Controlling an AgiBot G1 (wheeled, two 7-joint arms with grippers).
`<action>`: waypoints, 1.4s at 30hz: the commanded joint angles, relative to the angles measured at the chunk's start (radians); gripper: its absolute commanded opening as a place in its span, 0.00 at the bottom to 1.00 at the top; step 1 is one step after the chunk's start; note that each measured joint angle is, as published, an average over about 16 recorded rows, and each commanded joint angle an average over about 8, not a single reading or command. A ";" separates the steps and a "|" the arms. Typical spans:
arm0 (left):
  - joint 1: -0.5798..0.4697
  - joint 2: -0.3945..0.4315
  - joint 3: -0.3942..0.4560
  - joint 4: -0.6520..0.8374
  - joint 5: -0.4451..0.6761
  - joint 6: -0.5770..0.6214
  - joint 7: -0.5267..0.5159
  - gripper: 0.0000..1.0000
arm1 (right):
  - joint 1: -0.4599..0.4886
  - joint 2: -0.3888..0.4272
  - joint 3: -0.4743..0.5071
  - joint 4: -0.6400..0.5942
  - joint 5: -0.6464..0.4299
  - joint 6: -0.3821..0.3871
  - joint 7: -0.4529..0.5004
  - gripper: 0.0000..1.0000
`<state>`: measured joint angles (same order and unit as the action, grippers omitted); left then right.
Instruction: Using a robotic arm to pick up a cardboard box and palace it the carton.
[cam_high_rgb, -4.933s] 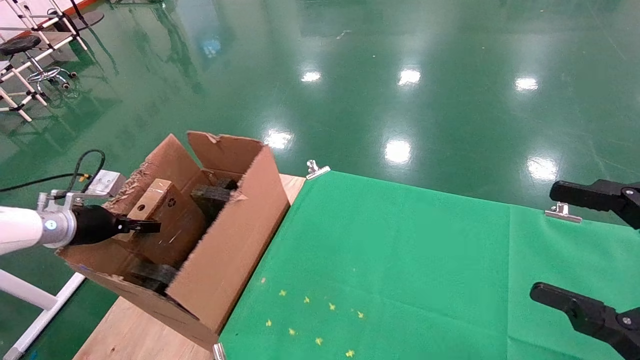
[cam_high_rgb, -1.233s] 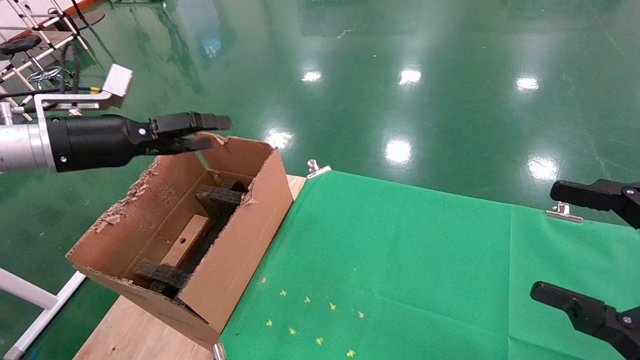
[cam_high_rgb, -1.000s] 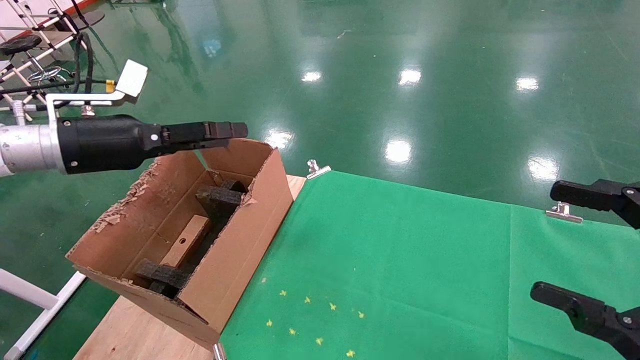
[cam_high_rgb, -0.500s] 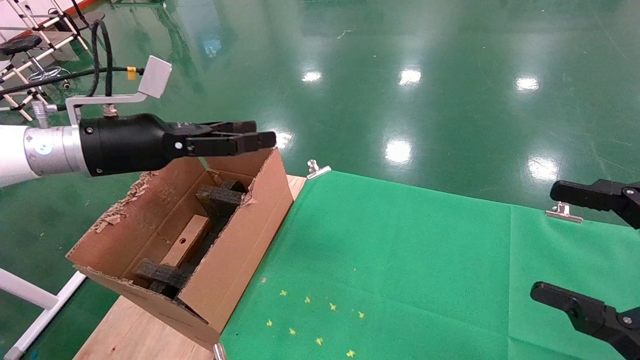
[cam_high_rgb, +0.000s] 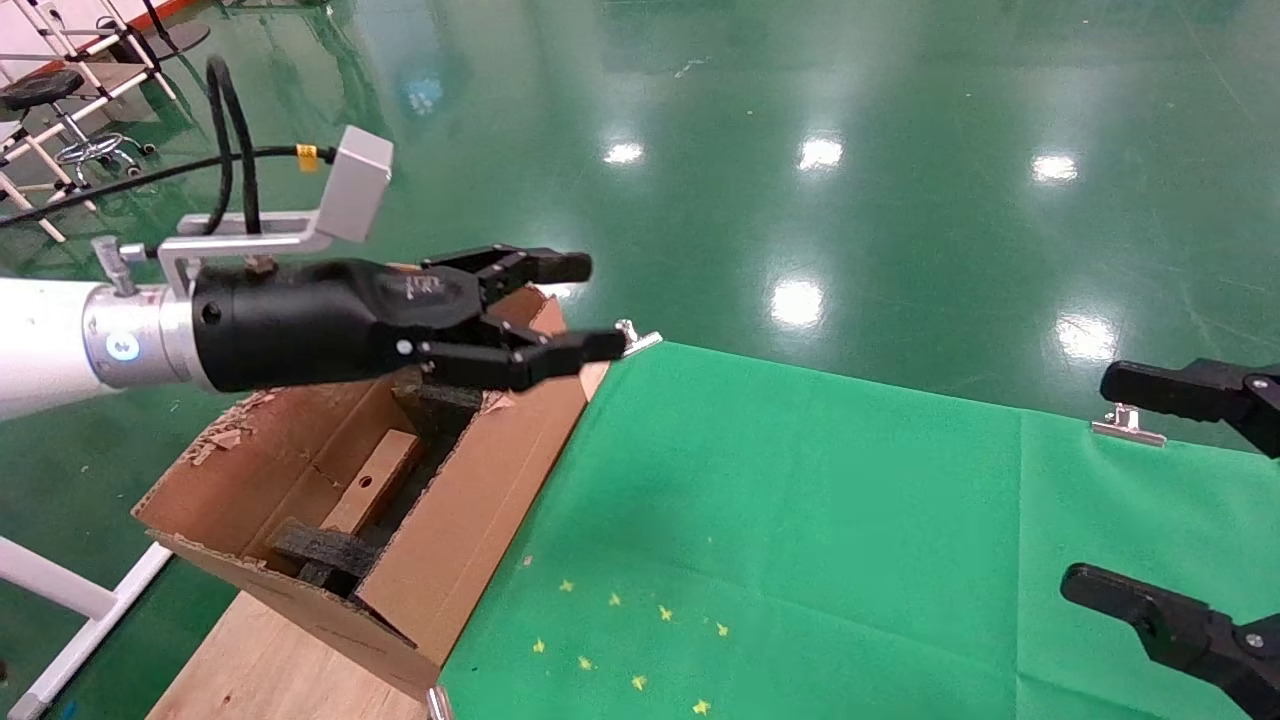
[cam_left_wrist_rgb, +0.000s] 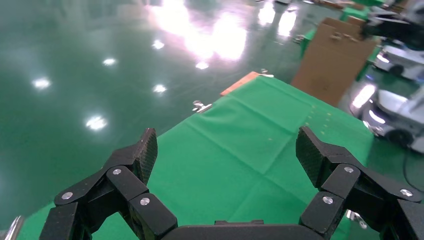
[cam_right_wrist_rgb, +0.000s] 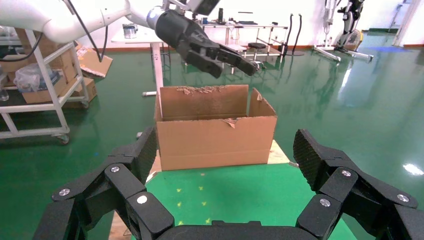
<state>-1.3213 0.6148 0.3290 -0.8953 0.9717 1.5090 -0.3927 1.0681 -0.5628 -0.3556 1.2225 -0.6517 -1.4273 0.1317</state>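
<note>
With the box (cam_high_rgb: 372, 484) lying in the carton (cam_high_rgb: 470, 500) below it, my left pincer (cam_high_rgb: 585, 306) hangs wide open, empty; I should withdraw clear of the flaps.

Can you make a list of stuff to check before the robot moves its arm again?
1. Small box lies inside the big carton: ok.
2. Left gripper is empty, jaws open: ok.
3. Left gripper is up above the carton's flaps: ok.
4. Right gripper is parked by the green cloth's right edge, jaws open: ok.
5. Small box sits flat between the black foam pieces: cannot tell.
</note>
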 joint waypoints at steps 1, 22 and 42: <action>0.024 0.000 -0.005 -0.038 -0.023 -0.001 0.020 1.00 | 0.000 0.000 0.000 0.000 0.000 0.000 0.000 1.00; 0.255 -0.004 -0.051 -0.402 -0.249 -0.013 0.209 1.00 | 0.000 0.000 0.000 0.000 0.000 0.000 0.000 1.00; 0.254 -0.004 -0.051 -0.398 -0.249 -0.015 0.208 1.00 | 0.000 0.000 0.000 0.000 0.000 0.000 0.000 1.00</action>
<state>-1.0659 0.6110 0.2770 -1.2965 0.7211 1.4944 -0.1840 1.0679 -0.5627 -0.3555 1.2222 -0.6516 -1.4270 0.1316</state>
